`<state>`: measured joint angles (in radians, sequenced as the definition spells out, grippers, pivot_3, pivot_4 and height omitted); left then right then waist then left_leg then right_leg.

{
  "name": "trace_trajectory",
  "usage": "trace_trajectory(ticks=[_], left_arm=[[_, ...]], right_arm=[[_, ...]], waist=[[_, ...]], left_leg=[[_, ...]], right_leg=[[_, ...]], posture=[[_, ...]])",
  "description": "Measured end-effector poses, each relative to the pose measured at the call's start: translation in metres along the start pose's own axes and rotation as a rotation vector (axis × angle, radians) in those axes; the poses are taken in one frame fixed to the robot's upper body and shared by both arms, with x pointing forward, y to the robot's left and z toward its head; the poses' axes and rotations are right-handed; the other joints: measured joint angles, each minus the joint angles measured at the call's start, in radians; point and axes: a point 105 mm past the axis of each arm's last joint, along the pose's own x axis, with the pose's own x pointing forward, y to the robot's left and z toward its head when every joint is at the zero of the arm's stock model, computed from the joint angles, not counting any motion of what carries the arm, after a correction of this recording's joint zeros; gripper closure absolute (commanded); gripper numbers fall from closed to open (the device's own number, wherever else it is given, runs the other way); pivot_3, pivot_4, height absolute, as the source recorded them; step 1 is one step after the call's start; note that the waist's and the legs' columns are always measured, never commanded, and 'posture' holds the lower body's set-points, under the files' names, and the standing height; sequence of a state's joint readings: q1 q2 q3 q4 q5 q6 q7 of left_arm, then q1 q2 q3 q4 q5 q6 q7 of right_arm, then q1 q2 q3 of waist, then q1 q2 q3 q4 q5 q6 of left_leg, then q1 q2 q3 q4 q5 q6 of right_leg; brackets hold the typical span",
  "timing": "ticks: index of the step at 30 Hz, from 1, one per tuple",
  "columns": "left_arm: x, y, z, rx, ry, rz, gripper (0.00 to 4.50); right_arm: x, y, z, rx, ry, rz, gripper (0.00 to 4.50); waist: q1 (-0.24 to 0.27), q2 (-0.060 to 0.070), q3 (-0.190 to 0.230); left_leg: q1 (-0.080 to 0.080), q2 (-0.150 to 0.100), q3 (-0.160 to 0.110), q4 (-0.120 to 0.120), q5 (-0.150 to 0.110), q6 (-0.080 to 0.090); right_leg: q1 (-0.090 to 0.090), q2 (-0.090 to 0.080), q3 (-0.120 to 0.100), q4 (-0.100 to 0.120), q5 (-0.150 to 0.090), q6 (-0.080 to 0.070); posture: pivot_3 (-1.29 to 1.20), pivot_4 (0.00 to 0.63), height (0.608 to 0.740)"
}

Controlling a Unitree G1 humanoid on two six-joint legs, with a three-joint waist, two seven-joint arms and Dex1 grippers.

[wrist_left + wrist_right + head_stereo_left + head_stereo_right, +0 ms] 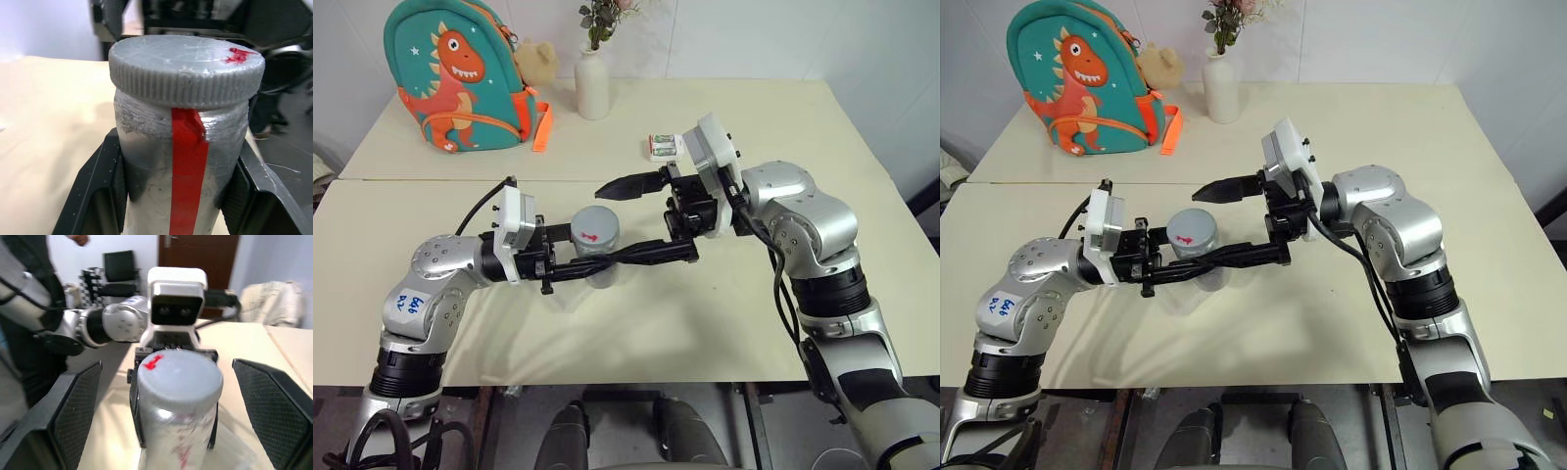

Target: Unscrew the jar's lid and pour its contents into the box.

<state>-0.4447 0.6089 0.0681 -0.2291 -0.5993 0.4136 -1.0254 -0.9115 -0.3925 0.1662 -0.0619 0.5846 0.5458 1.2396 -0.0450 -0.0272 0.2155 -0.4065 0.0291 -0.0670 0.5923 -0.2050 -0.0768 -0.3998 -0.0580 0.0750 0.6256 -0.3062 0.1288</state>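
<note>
The jar (595, 257) is held above the near table (705, 313), clamped by its body between the two fingers of the left gripper (171, 196). The lid (186, 71) is seated on the jar, red mark uppermost. The right gripper (166, 396) has its jaws spread wide, one on either side of the lid, touching nothing. To do this step well, the right fingers should close squarely on the ribbed rim, level with the lid, before turning, while the left grip resists rotation.
</note>
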Motion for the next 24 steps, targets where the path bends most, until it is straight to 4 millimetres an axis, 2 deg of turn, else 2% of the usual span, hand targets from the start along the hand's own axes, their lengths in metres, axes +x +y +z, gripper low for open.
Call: trace_trajectory(ticks=[8,13,20,24], left_arm=[[0.003,-0.001,0.002,0.017,-0.002,0.030,2.50],[0.004,0.000,0.001,0.008,0.003,0.041,2.50],[0.004,0.002,0.001,0.007,0.004,0.059,2.50],[0.004,0.002,0.001,0.005,0.005,0.063,2.50]], right_arm=[[0.022,-0.009,-0.004,0.005,-0.025,-0.082,0.01],[0.023,-0.019,-0.006,-0.007,-0.009,-0.129,0.01],[0.023,-0.023,-0.006,-0.012,-0.005,-0.124,0.01],[0.016,-0.024,-0.006,-0.030,0.014,-0.118,0.01]], waist=[[-0.005,0.000,0.000],[-0.007,0.000,0.000],[-0.009,0.000,0.000],[-0.008,0.000,0.000]], left_leg=[[0.000,0.000,0.000,0.000,0.000,0.000],[0.000,0.000,0.000,0.000,0.000,0.000],[0.000,0.000,0.000,0.000,0.000,0.000],[0.000,0.000,0.000,0.000,0.000,0.000]], right_leg=[[0.000,0.000,0.000,0.001,0.000,0.000],[0.000,0.000,0.000,0.000,0.000,0.000],[0.000,0.000,0.000,0.001,0.000,0.000],[0.000,0.000,0.000,0.000,0.000,0.000]], posture=[[0.00,0.150,0.740],[0.00,0.150,0.740],[0.00,0.150,0.740],[0.00,0.150,0.740]])
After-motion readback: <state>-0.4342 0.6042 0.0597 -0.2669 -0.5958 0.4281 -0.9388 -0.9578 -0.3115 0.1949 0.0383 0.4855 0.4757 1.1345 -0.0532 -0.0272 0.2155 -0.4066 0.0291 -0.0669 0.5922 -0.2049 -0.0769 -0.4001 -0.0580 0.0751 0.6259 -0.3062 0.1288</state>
